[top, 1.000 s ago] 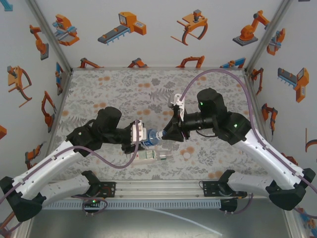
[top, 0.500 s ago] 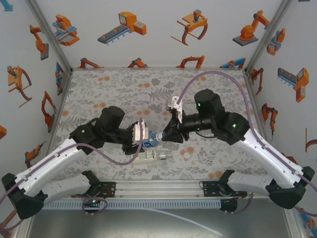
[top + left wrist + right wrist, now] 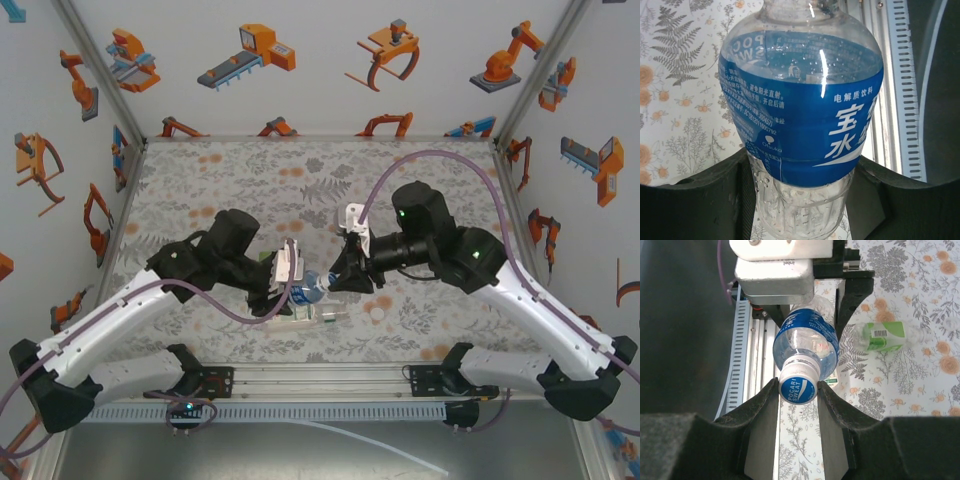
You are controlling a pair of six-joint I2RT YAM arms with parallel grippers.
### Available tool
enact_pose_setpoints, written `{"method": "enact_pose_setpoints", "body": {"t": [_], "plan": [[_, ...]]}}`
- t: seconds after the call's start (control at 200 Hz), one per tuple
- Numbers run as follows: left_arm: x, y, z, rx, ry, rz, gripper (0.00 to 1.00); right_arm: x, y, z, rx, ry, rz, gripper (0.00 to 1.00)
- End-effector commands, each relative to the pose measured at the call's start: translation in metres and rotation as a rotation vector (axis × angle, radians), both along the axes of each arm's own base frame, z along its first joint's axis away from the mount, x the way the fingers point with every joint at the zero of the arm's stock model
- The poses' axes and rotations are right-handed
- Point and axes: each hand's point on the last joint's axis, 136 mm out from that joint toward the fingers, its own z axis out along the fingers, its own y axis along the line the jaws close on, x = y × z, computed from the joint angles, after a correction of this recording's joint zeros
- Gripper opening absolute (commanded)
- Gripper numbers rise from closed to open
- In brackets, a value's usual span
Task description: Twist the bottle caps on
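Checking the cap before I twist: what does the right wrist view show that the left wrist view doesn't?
Right wrist: the cap on the blue-labelled bottle, pinched by the right fingers; a green-labelled bottle lying on the table cover. Left wrist: the label's Chinese print close up and the bottle's ribbed lower body. Both: that bottle clamped in the left fingers and the table cover.

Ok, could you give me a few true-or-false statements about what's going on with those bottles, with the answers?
1. The left claw grips the blue bottle. True.
2. The right claw is open and empty. False: it is shut on the blue bottle's cap.
3. The green bottle stands upright. False: it lies on its side on the table.
4. A loose cap lies on the table. True.
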Motion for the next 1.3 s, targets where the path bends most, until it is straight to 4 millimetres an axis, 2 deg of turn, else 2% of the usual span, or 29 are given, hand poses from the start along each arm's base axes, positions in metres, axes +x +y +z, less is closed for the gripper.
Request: {"method": "enact_pose_setpoints", "body": {"t": [0.0,0.135,0.255,0.436,0.761,0.866,0.991,1.112,1.207,1.292], "plan": [[-0.013,-0.011,0.032,-0.107,-0.005,-0.096,0.0,-0.008,0.003,-0.007,-0.036,-0.006,0.059,0.0],[-0.011,-0.014,0.032,-0.101,0.011,-0.082,0.0,-0.001,0.006,-0.01,-0.043,0.032,0.008,0.0],[-0.005,-0.015,0.031,-0.102,-0.004,-0.054,0.0,0.013,0.009,-0.019,-0.064,0.143,-0.108,0.0],[0.005,-0.015,0.029,-0.082,-0.038,-0.012,0.0,0.036,0.007,-0.034,-0.089,0.402,-0.37,0.0],[0.018,-0.02,0.024,-0.075,-0.082,0.023,0.0,0.061,-0.004,-0.062,-0.121,0.851,-0.773,0.0],[0.021,-0.021,0.023,-0.077,-0.096,0.034,0.0,0.066,-0.006,-0.077,-0.13,1.056,-0.913,0.0],[0.024,-0.022,0.021,-0.07,-0.112,0.043,0.0,0.066,-0.009,-0.1,-0.172,1.221,-1.031,0.0],[0.025,-0.021,0.02,-0.068,-0.129,0.041,0.0,0.071,-0.011,-0.109,-0.153,1.248,-1.08,0.0],[0.024,-0.02,0.02,-0.067,-0.141,0.035,0.0,0.077,-0.013,-0.102,-0.119,1.208,-1.093,0.0],[0.024,-0.02,0.02,-0.065,-0.148,0.031,0.0,0.08,-0.016,-0.094,-0.086,1.164,-1.09,0.2]]}}
